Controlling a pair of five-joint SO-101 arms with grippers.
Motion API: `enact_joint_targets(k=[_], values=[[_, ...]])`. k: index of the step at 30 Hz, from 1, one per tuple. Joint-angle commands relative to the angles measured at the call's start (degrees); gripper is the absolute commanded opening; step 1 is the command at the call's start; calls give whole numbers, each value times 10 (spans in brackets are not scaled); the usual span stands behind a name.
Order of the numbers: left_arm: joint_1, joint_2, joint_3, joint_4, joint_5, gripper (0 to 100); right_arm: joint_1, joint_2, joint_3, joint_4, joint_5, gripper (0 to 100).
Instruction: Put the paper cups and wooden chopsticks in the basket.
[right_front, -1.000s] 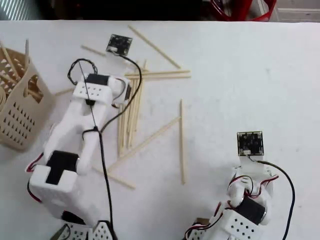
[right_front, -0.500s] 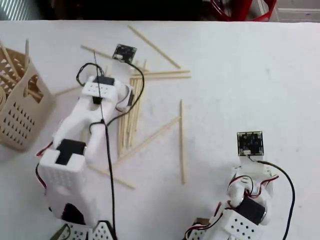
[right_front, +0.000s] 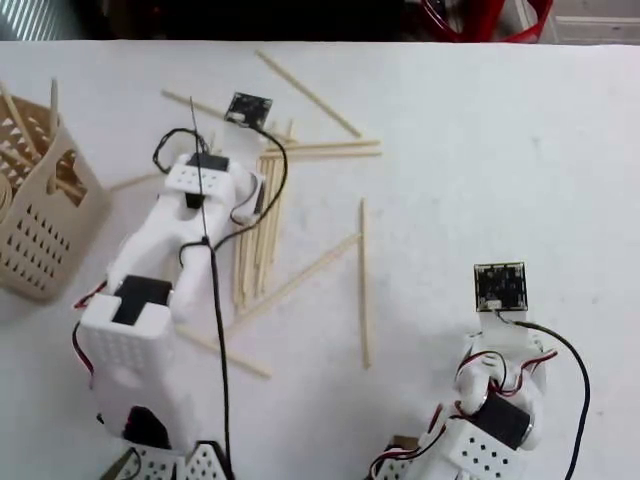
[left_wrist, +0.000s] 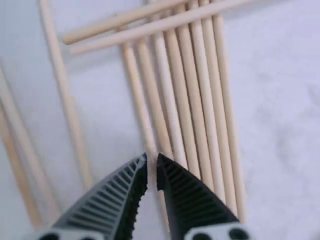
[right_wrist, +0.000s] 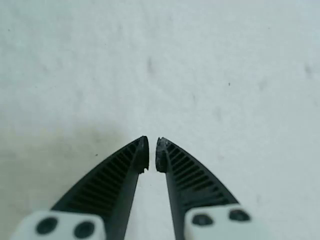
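Left tool (left_wrist: 151, 165), tips nearly closed, has shifted over the bundled wooden chopsticks (left_wrist: 192, 95).

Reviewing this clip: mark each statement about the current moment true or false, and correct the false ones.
1. The beige perforated plastic basket holds some wooden chopsticks. True.
2. The left hand is poised over a bundle of wooden chopsticks lying side by side. True.
3. The right hand is clamped on a chopstick. False: it is shut on nothing, above the bare white table.
4. Every chopstick is inside the basket. False: many lie on the table, including a lone chopstick between the two arms.
5. The loose chopsticks all lie parallel. False: several cross at different angles around the bundle.
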Motion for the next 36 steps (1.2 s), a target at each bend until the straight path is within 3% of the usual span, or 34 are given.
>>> enact_joint_targets(k=[1, 15, 19, 23, 26, 31, 36], values=[[-17, -4, -22, -6, 3, 104, 7, 0, 5, -1, -1, 45], [-11, 46, -85, 54, 2, 112, 7, 0, 5, -1, -1, 45], [-15, 110, -185, 139, 6, 111, 7, 0, 5, -1, -1, 45], [-17, 187, -308, 225, 19, 18, 7, 0, 5, -1, -1, 45], [-17, 227, -373, 271, 11, 20, 7, 0, 5, -1, -1, 45], [-18, 229, -405, 316, 9, 22, 7, 0, 5, -1, -1, 45], [-46, 150, -404, 349, 11, 22, 7, 0, 5, -1, -1, 45]])
